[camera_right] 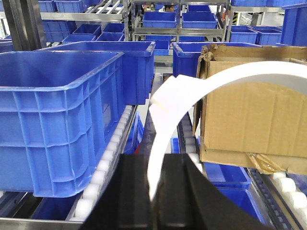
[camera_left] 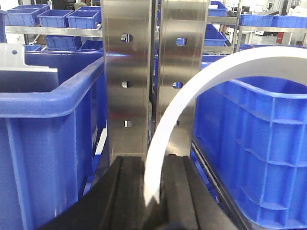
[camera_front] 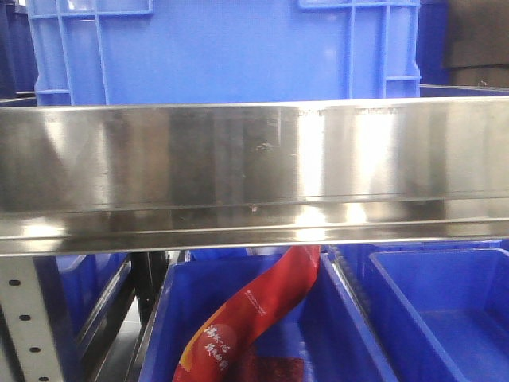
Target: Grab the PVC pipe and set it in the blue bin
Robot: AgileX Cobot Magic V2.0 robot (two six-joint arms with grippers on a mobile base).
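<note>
No PVC pipe shows in any view. In the left wrist view my left gripper (camera_left: 153, 160) has its black fingers (camera_left: 129, 191) close together, with a white curved strip (camera_left: 192, 91) pinched between them and arching up to the right. It sits between two blue bins (camera_left: 48, 143) (camera_left: 254, 143). My right gripper (camera_right: 157, 158) is likewise shut on a white curved strip (camera_right: 192, 91), beside a large blue bin (camera_right: 62, 120) on the left. Neither gripper appears in the front view.
A steel shelf beam (camera_front: 254, 167) fills the front view, with a blue bin (camera_front: 223, 48) above, and blue bins (camera_front: 445, 310) and a red banner (camera_front: 262, 310) below. Steel uprights (camera_left: 127, 72) stand ahead of the left gripper. A cardboard box (camera_right: 249, 110) rests on rollers (camera_right: 108, 158).
</note>
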